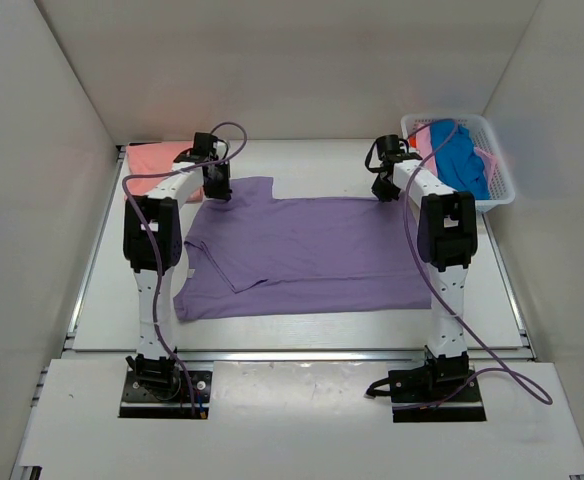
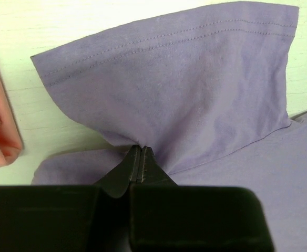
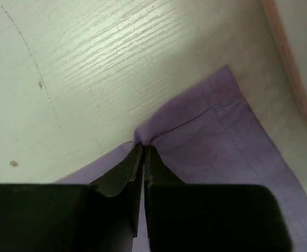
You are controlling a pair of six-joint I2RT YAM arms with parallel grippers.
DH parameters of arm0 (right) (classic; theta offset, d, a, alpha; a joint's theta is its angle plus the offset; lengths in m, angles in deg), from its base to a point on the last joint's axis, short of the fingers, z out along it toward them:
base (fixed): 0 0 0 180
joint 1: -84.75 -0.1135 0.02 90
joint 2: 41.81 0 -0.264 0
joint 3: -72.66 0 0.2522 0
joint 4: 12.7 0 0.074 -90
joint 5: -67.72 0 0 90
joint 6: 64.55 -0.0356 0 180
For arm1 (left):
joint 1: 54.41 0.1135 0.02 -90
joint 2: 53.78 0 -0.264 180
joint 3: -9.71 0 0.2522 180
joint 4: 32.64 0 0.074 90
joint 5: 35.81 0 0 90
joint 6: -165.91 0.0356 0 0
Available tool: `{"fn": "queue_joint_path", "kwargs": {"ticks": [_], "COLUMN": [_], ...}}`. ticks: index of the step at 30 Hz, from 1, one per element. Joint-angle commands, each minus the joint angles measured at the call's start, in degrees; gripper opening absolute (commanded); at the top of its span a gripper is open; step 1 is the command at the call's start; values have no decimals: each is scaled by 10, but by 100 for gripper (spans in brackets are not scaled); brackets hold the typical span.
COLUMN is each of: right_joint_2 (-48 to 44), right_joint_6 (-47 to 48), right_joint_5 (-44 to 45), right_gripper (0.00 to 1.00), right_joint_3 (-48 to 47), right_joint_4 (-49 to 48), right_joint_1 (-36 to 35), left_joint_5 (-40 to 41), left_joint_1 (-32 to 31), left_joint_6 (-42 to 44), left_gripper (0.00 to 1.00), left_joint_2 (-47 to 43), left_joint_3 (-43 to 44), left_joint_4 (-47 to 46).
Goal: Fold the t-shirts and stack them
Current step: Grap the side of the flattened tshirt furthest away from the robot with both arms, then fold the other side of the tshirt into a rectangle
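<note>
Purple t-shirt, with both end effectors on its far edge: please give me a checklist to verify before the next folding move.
1. Left end effector shut on the purple t-shirt at its far sleeve: ok.
2. Right end effector shut on the shirt's far edge, just in from the right corner: ok.
3. Only one cloth layer pinched in each grip: cannot tell.
4. Salmon-pink shirt apart from the left grip: ok, bare table lies between them.
5. Basket clear of the right arm: cannot tell, the arm hides the gap.

No readable text, labels, brands, numbers or signs anywhere in these views.
</note>
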Motion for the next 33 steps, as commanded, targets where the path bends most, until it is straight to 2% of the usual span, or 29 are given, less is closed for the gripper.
{"fn": "queue_joint_path", "kwargs": {"ticks": [1,7,11,16,19,29,33], "right_joint_2": [-1,-15,-78,-197,-257,-430,-497], "right_joint_6": [-2,36,65,63,58,45,15], "right_joint_5": [15,8,15,-11,-17,-80,-102], "right_gripper": [0,1,0,0,0,0,0], "right_joint_3": [-16,-51,-5,183,268,500,583], "right_joint_4": [14,20,5,-83,-110,-207,-258], "right_joint_1": [-3,-1,-18,-22,-22,20,35], "left_joint_5": [-13,-8,-1,6,2,14,14], "left_joint_1": [3,11,16,26,29,12,8], "left_joint_6": [2,4,10,5,8,-4,-6], "left_gripper": [0,0,0,0,0,0,0], "left_joint_2": [-57,-62,-118,-246,-298,-479,-532], "left_joint_3": [13,79,33,-146,-223,-468,-526], "left_joint_4": [-11,30,27,-32,-44,-87,-96]}}
